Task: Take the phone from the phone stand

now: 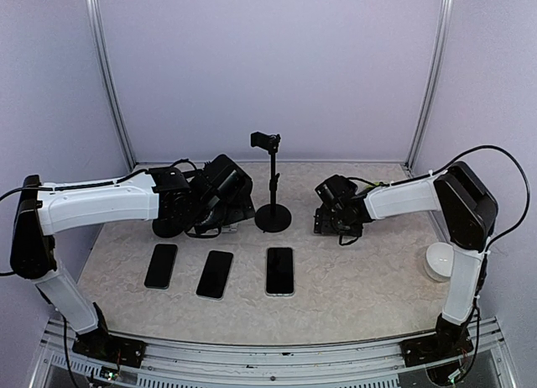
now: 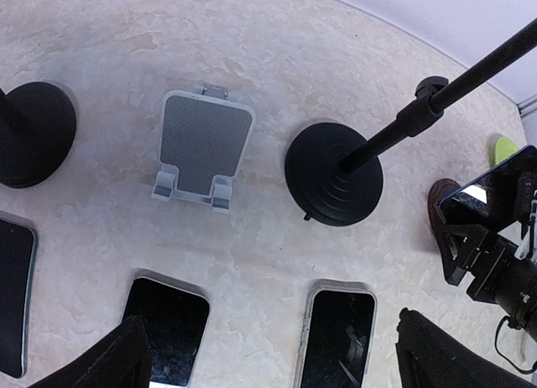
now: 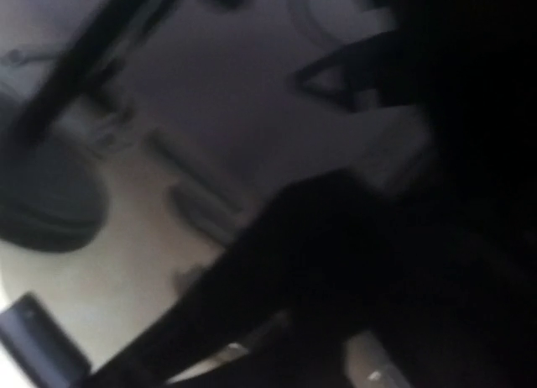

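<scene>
Top external: left arm [image 1: 101,205] stretching high over desk [image 1: 361,279], right arm [image 1: 403,199] bending inward.
Left fingers [image 2: 117,359]: standing wide apart, empty.
Right fingers [image 2: 460,247]: standing wide apart.

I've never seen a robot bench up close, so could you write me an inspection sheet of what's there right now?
Surface: beige marbled table, no spills seen.
Job's things: three phones lie flat in a row at the front. A dark, tilted phone-like slab is beside the right claw, and its support is hidden. The white stand is empty. The black pole stand has nothing in its top clamp.
Clutter: white round object near the right edge.
Grippers: left claw is open and holds nothing. Right claw is open, though its camera is blurred.
Cables: black cables run along both arms.
Surroundings: pale walls, metal posts.
</scene>
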`<state>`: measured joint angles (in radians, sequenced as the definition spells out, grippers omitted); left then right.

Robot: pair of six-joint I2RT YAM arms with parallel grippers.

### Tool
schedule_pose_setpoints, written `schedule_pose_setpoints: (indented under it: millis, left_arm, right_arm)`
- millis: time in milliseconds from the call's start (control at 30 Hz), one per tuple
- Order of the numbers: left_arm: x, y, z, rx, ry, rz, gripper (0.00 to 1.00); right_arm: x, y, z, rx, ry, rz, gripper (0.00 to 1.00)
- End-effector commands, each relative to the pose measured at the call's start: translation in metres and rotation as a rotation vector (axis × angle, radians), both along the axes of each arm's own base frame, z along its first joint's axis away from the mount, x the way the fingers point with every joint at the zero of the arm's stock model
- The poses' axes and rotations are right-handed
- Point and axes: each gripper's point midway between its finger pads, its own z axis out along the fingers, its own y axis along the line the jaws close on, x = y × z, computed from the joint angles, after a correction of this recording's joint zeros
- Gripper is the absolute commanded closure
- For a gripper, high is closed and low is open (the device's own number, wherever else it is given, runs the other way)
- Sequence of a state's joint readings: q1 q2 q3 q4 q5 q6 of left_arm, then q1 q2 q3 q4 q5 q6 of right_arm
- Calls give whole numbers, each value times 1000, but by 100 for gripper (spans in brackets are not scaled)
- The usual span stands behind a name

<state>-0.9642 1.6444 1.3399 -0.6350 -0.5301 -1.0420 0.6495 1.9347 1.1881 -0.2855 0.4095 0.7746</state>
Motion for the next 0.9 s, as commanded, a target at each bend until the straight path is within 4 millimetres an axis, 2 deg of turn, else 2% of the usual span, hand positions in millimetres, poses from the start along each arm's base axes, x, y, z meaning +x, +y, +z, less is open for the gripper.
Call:
schedule_pose_setpoints:
  millis: [0,233,500,867]
  left_arm:
    - [6,0,7,-10,-22,2,1]
    - [6,4,11,-13,-31,8,1]
    - [7,4,12,-12,-38,5,1]
    - [9,10,11,-4,-41,7,1]
  right_arm:
    - [6,3,6,-19,-26,53,9]
    - [-12,-21,-3,-49,4,20,9]
    - [-30,-45,-3,-64,10,-8,9]
    - [-31,-83,-3,-83,9,-38,8]
